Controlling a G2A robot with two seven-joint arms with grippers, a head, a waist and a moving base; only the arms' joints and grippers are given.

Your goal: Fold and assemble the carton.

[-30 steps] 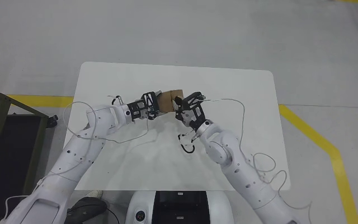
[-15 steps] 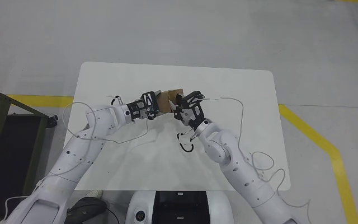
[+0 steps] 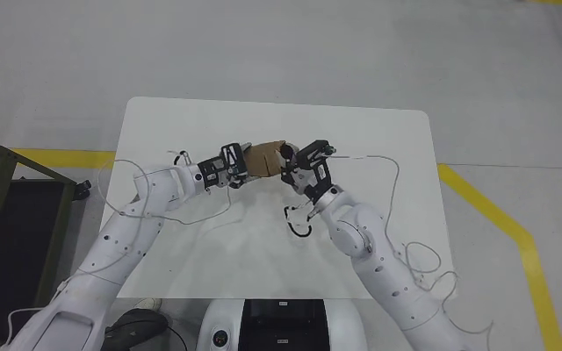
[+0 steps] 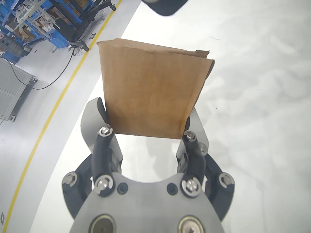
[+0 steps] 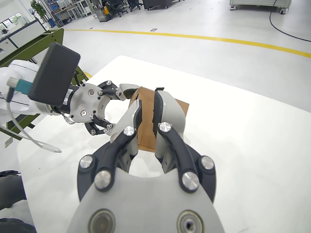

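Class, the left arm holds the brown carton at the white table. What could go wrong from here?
1. The left end effector grips the carton only at its near edge, so it might slip or twist out.
2. The right end effector has no grip on the carton; pinching a panel and pulling against the left one could tear or crease the cardboard.

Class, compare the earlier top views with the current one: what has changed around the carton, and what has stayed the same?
The right claw turned, its wrist swinging rightward in the top view, and opened slightly, without gripping the carton. The left claw kept its grip on one end, in the same spot near the middle of the table.
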